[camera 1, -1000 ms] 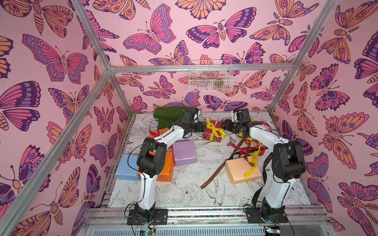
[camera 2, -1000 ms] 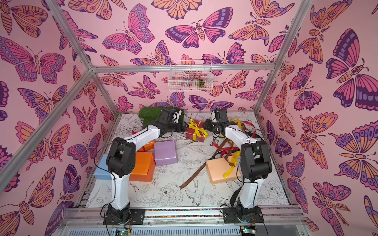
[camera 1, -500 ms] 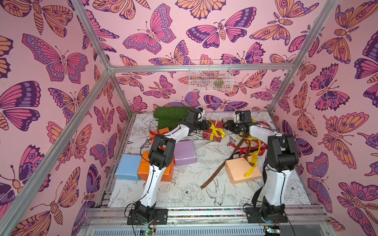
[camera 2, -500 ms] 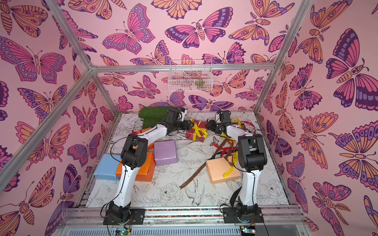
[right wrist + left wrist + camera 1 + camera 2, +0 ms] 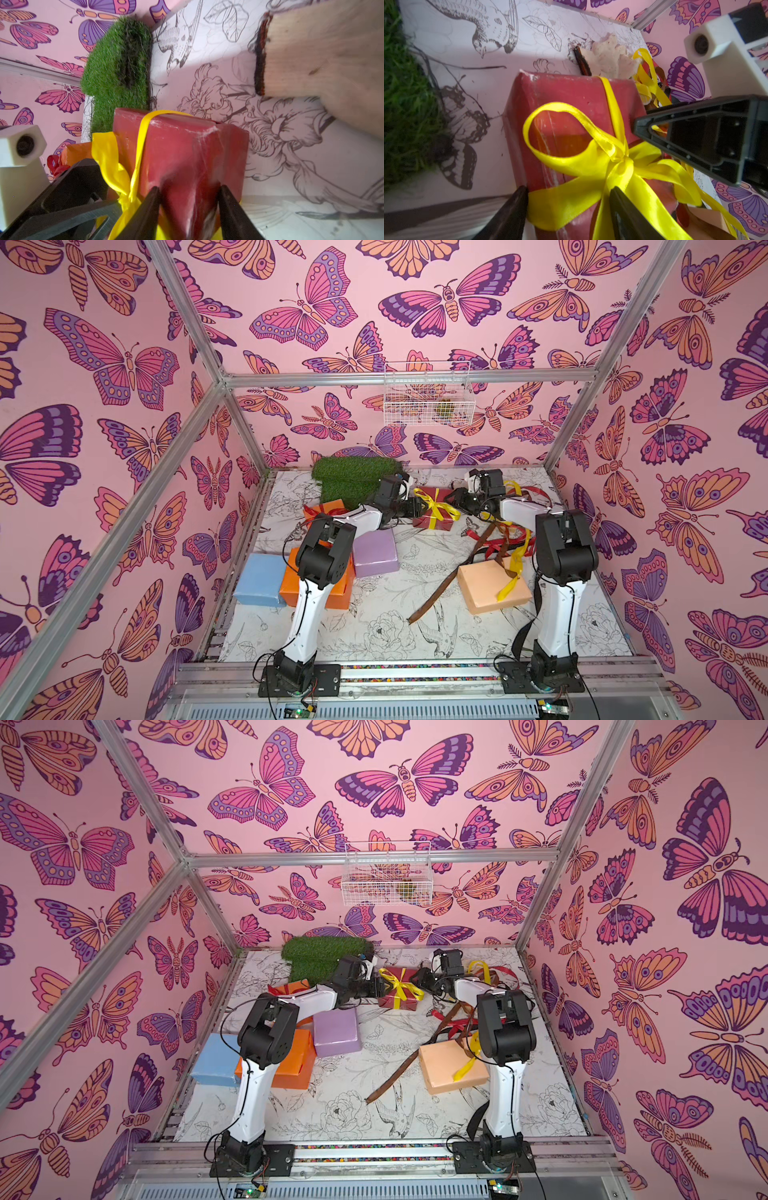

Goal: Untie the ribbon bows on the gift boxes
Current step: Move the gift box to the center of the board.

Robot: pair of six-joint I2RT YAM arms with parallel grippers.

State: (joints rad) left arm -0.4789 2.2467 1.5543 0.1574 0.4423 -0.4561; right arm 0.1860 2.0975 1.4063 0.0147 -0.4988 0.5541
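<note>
Text, numbers, brands: none can be read in any view.
Dark red glossy paper gift box [image 5: 571, 97]: no lettering legible.
Yellow satin ribbon bow [image 5: 618, 164]: no lettering legible.

bowed box [image 5: 424, 519] — back middle | turf mat [image 5: 353, 477] left of it (further back) | loose ribbons [image 5: 494, 545] right — on table [image 5: 395, 626]

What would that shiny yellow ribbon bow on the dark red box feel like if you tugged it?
Probably floppy: the yellow satin ribbon bow sags in soft loops over the dark red paper-wrapped box. Its sheen suggests it may slip in a pinch. Thin and narrow, it likely weighs almost nothing.
</note>
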